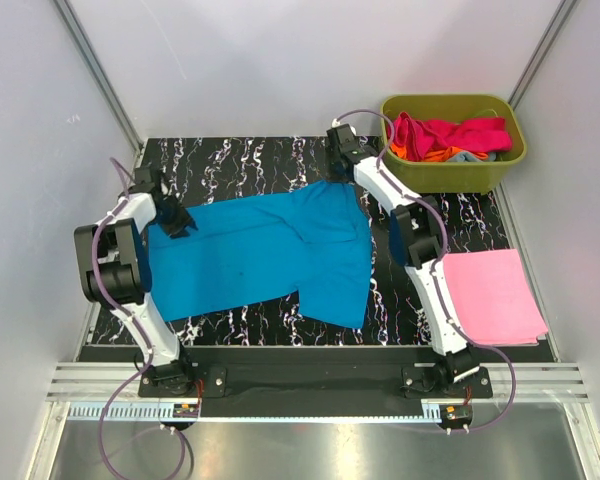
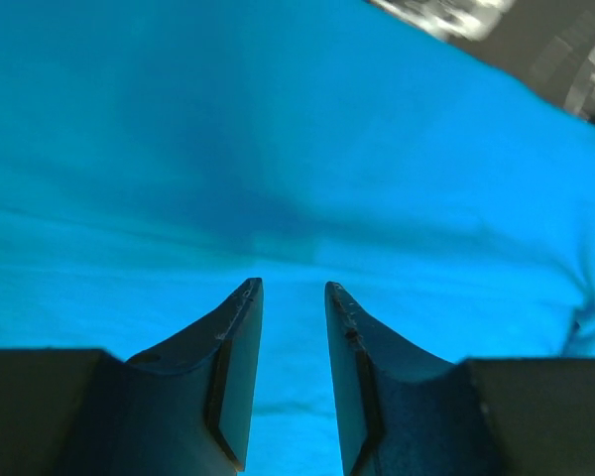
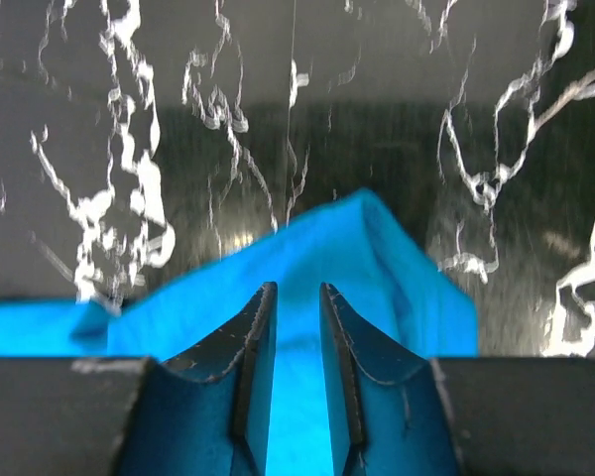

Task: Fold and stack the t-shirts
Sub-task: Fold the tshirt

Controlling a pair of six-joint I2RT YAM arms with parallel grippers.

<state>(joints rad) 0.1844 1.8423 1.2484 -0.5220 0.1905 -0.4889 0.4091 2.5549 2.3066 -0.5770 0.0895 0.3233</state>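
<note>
left gripper: jaws narrow, slim gap. cyan t-shirt fills everything under and ahead of the fingers. cannot tell if any cloth is pinched or if the tips just sit over it.

right gripper: jaws also narrow, slim gap. a peaked corner of the same cyan cloth sits right at the tips, with cloth colour showing in the gap. pinched or not, cannot tell. beyond that corner there is only bare black marbled table.

in the top view the cyan shirt lies spread flat between the two grippers. its long axis runs from the left gripper across toward the right one. the left gripper is at the shirt's left end, so the body lies to its right. the right gripper is at the far right corner, so the body lies to its left and back toward the arm bases. each arm is nearest its own end. judgement: the next fold turns on bringing one end over along that axis.

outward, near the right arm's base, a pink t-shirt lies folded flat. beyond the right gripper, the olive tub holds bunched t-shirts.
</note>
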